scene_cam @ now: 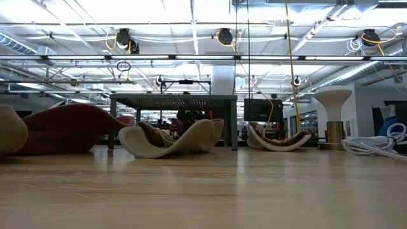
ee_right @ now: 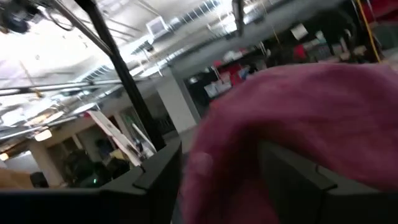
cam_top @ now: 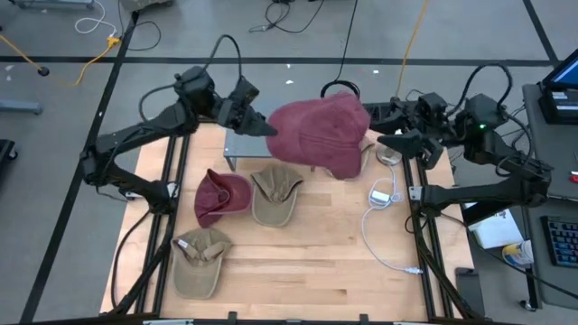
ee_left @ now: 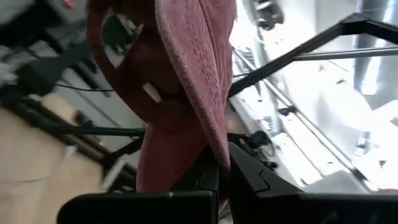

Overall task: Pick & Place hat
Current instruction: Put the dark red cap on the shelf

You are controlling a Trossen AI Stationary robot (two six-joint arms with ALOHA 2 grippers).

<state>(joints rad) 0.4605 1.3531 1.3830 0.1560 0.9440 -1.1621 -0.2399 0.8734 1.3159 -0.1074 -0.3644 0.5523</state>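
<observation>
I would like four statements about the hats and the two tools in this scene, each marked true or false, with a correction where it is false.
1. The left tool is shut on the large maroon hat, held up above the table. True.
2. The right tool is also clamped shut on that hat. False: its fingers stand open beside the hat.
3. A small maroon cap lies on the table next to a tan cap. True.
4. Only one tan cap lies on the table. False: a second tan cap lies nearer the front edge, and the low view shows one more on the right.
</observation>
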